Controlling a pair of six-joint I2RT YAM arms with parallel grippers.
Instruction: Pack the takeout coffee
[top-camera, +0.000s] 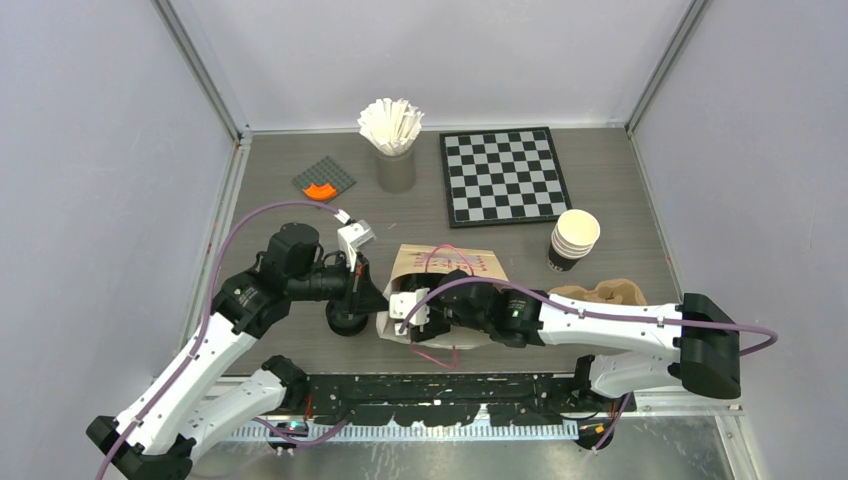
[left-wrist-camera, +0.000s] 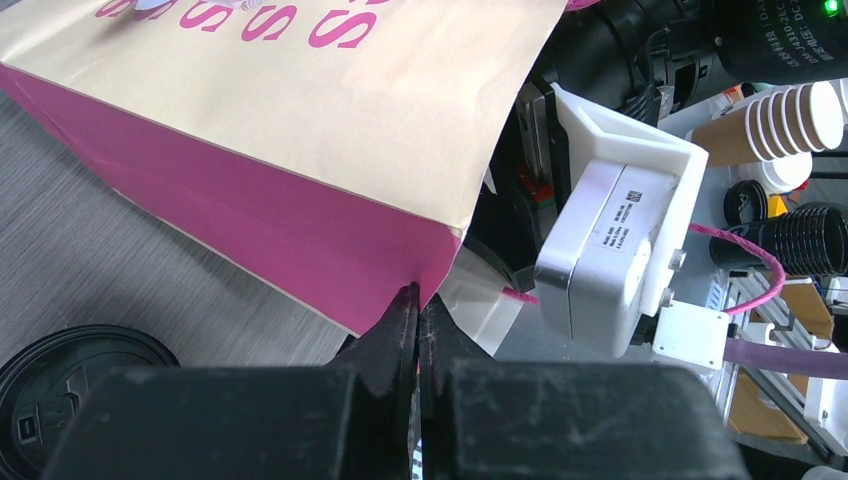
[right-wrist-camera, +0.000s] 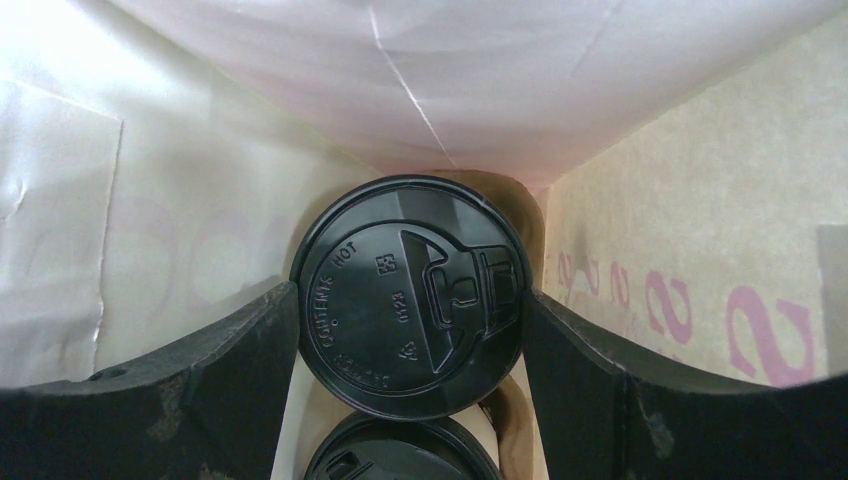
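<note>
One takeout coffee sits gripped in the right end effector.

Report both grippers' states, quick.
Left gripper: shut, tips at the paper bag's corner; a pinch cannot be told.
Right gripper: closed on a lidded coffee cup inside the bag.
</note>
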